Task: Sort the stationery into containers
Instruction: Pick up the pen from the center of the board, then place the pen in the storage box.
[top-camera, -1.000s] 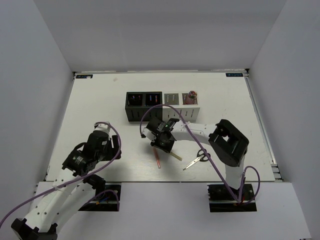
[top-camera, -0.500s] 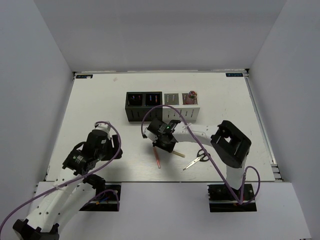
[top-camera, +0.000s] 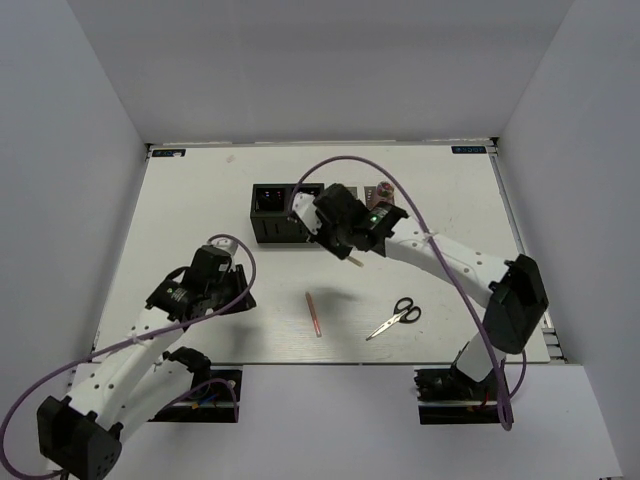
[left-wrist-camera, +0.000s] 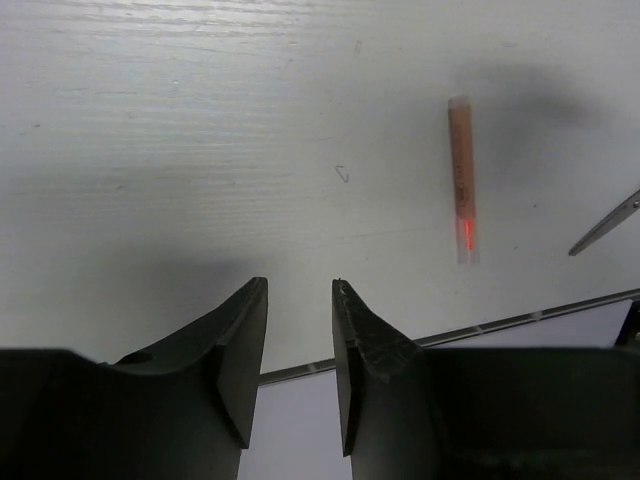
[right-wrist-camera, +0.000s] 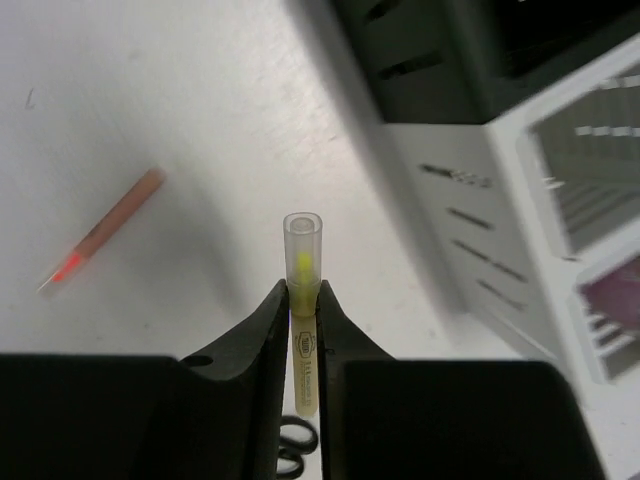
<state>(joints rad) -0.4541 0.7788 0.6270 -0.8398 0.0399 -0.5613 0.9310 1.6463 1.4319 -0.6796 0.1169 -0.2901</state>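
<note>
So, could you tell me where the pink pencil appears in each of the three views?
Top external: the pink pencil lies at lower centre, left of the scissors.
Left wrist: upper right, with a scissors blade at the right edge.
Right wrist: left side, left of the stick in the right gripper; scissors handles at the bottom.
Shared landmark: the scissors.
</note>
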